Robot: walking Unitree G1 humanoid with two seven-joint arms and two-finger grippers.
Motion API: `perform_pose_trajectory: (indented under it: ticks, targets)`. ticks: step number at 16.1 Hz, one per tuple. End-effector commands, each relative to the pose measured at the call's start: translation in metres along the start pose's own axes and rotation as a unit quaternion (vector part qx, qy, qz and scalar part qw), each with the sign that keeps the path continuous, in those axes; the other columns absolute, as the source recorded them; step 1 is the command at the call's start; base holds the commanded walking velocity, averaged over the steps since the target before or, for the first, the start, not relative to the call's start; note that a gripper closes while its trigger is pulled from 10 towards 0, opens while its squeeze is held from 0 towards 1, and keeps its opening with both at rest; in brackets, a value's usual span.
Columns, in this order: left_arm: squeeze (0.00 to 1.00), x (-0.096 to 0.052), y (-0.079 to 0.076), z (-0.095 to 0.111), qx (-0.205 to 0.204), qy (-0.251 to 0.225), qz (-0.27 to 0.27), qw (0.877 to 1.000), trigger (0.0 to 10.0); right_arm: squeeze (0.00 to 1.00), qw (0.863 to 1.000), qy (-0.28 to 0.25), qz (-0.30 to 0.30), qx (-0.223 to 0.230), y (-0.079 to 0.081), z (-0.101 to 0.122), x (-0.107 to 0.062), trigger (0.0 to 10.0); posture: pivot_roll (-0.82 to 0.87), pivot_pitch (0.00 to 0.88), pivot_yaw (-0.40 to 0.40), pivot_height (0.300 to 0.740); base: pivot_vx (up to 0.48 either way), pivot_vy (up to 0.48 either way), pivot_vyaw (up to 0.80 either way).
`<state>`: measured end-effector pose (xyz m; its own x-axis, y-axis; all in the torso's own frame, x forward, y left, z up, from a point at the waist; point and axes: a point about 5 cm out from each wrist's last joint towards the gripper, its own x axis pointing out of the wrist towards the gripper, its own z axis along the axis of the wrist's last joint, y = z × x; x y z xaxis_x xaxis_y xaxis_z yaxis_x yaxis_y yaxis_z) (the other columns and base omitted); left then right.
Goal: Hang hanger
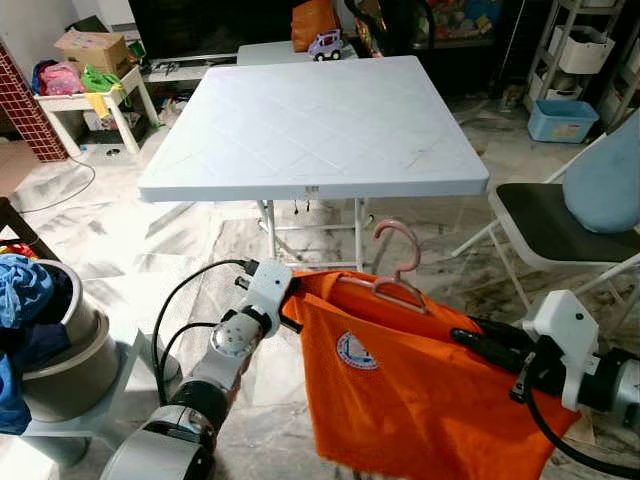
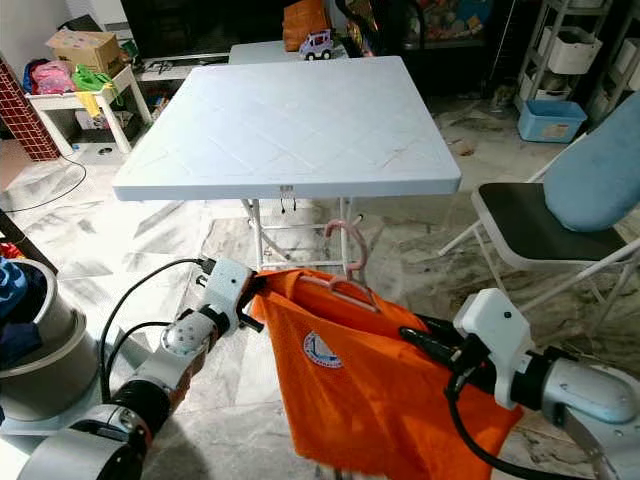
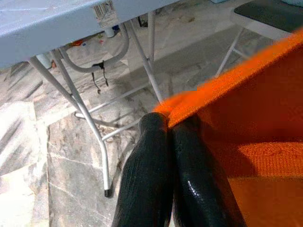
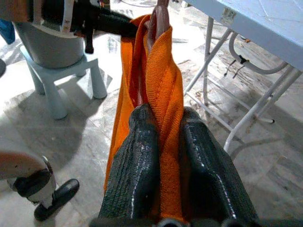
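Orange shirt (image 1: pixel 420 390) on pink hanger (image 1: pixel 398 262) — both grippers (image 1: pixel 296 300) (image 1: pixel 478 340) clamped.

shirt (image 1: pixel 420 400) hem cut off (below), hanger (image 1: pixel 400 285) bar hidden

The left gripper (image 3: pixel 166 124) has its two black fingers (image 3: pixel 144 175) pressed together on the edge of an orange shirt (image 3: pixel 255 118). Beyond them stands a white folding table (image 3: pixel 52 21) with grey metal legs (image 3: pixel 90 123) on a marble floor (image 3: pixel 28 156).
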<state>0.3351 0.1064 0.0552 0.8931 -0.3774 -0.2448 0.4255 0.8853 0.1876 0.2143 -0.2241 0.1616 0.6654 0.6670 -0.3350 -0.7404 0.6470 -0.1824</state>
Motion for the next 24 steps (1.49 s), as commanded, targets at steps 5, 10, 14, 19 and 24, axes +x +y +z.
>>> perform_pose_trajectory:
  ticks: [5,10,14,19,24]
  targets:
    - [1.00,-0.006,0.013,-0.003,-0.039,-0.018,0.042,0.998,10.0,0.00,0.998,-0.005,-0.039,-0.057,0.004,0.005,0.021,10.0,-0.23,0.033,0.071,0.740,0.000,0.000,0.00]
    - [1.00,-0.007,0.009,0.013,0.032,-0.085,0.042,0.995,10.0,0.00,0.991,-0.066,-0.112,-0.036,0.004,0.016,0.045,10.0,-0.22,0.031,0.073,0.740,0.000,0.000,0.00]
    - [1.00,-0.008,0.005,0.017,0.045,-0.102,0.041,0.993,10.0,0.00,0.990,-0.090,-0.108,-0.023,0.013,0.024,0.057,10.0,-0.22,0.029,0.068,0.740,0.000,0.000,0.00]
    - [1.00,-0.009,0.025,0.023,0.057,-0.105,0.091,0.989,10.0,0.00,0.995,-0.054,-0.081,-0.020,0.009,0.013,0.035,10.0,-0.23,0.032,0.072,0.740,0.000,0.000,0.00]
    - [1.00,-0.013,0.034,0.005,0.065,-0.052,0.087,0.993,10.0,0.00,0.998,-0.021,-0.061,-0.025,-0.007,0.010,0.002,10.0,-0.24,0.036,0.080,0.740,0.000,0.000,0.00]
